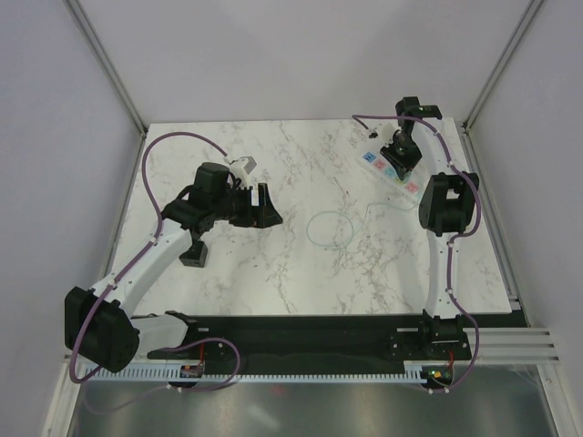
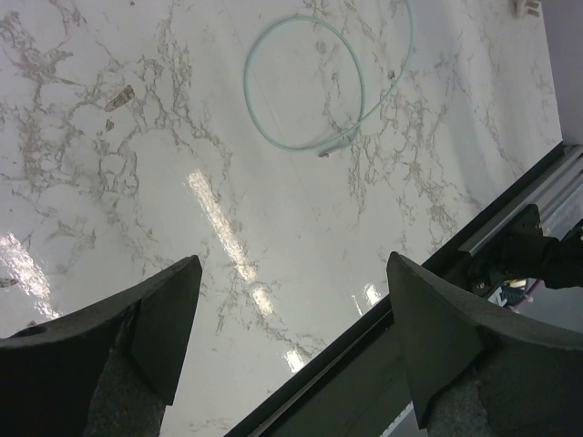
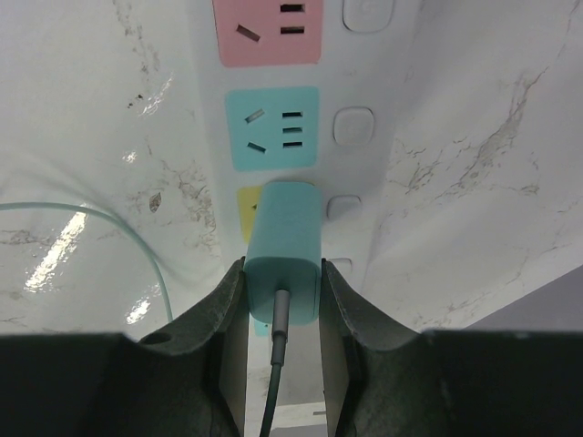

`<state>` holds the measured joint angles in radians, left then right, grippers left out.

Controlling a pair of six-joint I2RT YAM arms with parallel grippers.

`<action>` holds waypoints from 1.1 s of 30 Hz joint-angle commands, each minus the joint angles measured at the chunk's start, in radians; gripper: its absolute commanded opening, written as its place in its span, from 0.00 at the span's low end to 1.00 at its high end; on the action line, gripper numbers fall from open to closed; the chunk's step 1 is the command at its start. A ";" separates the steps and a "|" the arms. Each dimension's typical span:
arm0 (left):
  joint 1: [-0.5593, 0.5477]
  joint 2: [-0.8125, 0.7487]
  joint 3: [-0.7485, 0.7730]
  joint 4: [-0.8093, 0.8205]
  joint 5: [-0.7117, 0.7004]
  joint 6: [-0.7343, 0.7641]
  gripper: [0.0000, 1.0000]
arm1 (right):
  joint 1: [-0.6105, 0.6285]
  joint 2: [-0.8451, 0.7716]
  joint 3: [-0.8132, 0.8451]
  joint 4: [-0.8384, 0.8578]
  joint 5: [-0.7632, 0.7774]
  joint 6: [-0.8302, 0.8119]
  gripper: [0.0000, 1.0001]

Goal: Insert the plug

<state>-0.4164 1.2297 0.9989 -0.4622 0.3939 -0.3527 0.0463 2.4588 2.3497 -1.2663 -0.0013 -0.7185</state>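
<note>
Right gripper (image 3: 282, 278) is seen clamped on the plug (image 3: 284, 238), a pale teal rounded block, with 1 finger pressed on each of its 2 long sides. The plug is held lengthwise, with its front end pointed at the power strip (image 3: 328, 77) and its cord (image 3: 273, 364) left free at the back between the fingers. Such a hold is judged to keep the prongs in line with the slots. The front of the plug is placed over the yellow socket (image 3: 247, 208), which is mostly covered by it. Whether the prongs are already in the slots cannot be told, because the contact is hidden under the block. The teal socket (image 3: 273, 127) and the pink socket (image 3: 267, 32) beyond it are unoccupied. A row of white switch buttons (image 3: 353, 126) is set just beside the sockets, near the finger on that side, so a sideways slip could be caught there.

Left gripper (image 2: 291, 309) is held with its 2 fingers wide apart and nothing between them, above the table (image 1: 301, 273) and well apart from the power strip. A thin pale-green cable (image 2: 245, 77) is laid in 1 loop on the table between the 2 arms. It is judged not to stand in the way of the push.
</note>
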 commanded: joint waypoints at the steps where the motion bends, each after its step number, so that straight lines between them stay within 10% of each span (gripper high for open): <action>1: -0.001 -0.027 0.007 0.023 0.000 0.024 0.90 | 0.004 0.140 -0.110 0.114 -0.045 0.025 0.13; 33: -0.002 -0.064 0.001 0.034 0.033 0.023 0.89 | 0.026 -0.050 -0.110 0.223 -0.014 0.116 0.64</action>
<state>-0.4168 1.1980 0.9989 -0.4618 0.4183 -0.3527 0.0662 2.4264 2.2520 -1.0618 -0.0074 -0.6266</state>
